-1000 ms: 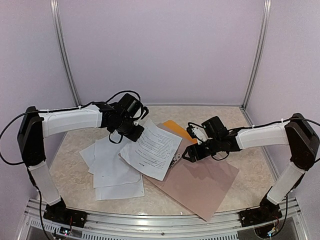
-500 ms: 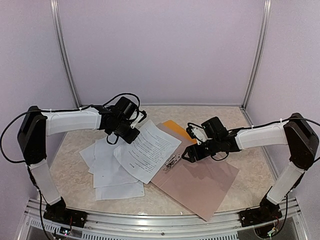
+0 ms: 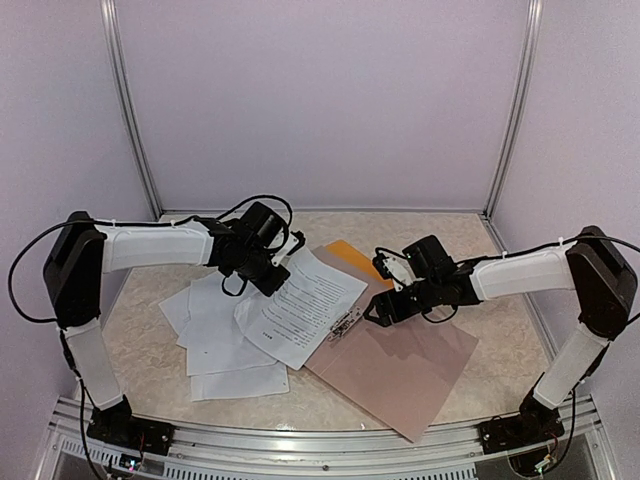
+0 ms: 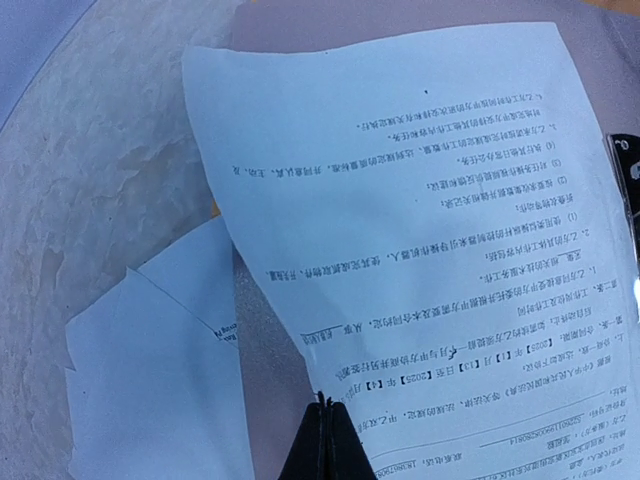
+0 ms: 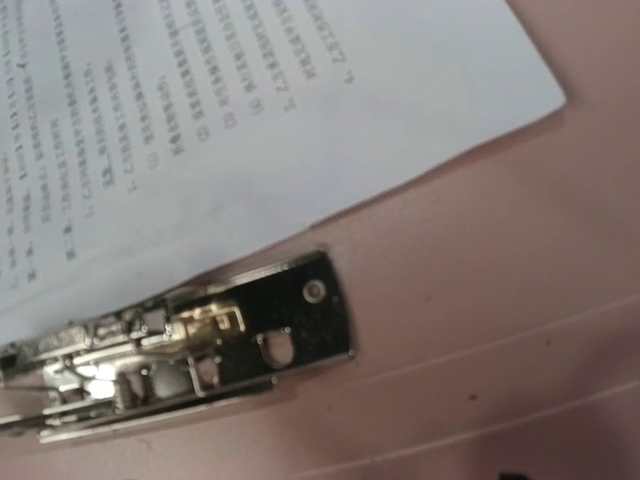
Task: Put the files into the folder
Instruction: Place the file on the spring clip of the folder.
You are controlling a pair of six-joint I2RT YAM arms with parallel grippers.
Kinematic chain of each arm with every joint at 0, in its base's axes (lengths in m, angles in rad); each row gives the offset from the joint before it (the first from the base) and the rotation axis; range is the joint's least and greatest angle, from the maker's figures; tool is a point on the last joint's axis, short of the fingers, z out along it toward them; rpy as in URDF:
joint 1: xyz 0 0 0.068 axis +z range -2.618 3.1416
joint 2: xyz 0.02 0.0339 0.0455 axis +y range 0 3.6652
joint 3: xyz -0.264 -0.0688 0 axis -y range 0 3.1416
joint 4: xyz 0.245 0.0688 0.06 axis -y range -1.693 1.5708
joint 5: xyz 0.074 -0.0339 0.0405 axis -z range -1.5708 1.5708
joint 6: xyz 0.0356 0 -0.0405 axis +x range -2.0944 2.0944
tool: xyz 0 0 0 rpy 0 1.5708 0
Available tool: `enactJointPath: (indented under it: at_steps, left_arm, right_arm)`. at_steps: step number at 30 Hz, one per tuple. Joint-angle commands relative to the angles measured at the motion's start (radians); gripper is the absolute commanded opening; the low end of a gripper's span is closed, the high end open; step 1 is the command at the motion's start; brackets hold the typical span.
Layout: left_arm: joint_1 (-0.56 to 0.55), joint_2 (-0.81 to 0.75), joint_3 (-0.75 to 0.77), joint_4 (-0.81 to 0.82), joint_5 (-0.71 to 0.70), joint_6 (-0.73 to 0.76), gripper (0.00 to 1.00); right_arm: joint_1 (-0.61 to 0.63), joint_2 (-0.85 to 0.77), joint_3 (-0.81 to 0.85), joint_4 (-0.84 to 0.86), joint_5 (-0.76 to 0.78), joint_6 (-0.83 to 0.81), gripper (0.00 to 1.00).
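Observation:
My left gripper is shut on the far-left edge of one file, a white sheet with lines of black text. The sheet slopes down to the right, and its right edge lies along the metal clip. The clip is fixed on a pinkish-brown flat surface. An orange corner of the folder shows behind the sheet. My right gripper hovers open just right of the clip, holding nothing. Its fingers are out of the right wrist view.
Several more white sheets lie spread on the marbled table under and left of the left arm. Metal frame posts stand at the back corners, and a rail runs along the near edge.
The left gripper drew the held sheet a little left, then came back right and forward, so the sheet's right edge now lies at the clip. The right arm has barely moved.

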Motion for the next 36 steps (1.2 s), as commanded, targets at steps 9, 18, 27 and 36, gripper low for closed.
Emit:
enactJointPath:
  at_steps: [9, 18, 27, 36]
  left_arm:
    - [-0.029, -0.010, 0.067, -0.066, -0.060, -0.024, 0.00]
    - [-0.061, -0.070, 0.084, -0.067, -0.043, 0.083, 0.00]
    - [-0.080, -0.127, 0.151, -0.154, 0.041, 0.074, 0.00]
    - [-0.045, -0.138, 0.307, -0.313, 0.194, -0.166, 0.00]
  right_arm:
    - [-0.002, 0.017, -0.021, 0.019, -0.006, 0.010, 0.75]
    - [-0.002, 0.038, 0.004, 0.019, 0.026, 0.006, 0.74]
    - [-0.003, 0.088, 0.048, 0.030, 0.017, 0.002, 0.74]
    - [-0.004, 0.086, 0.036, 0.025, 0.019, -0.001, 0.74]
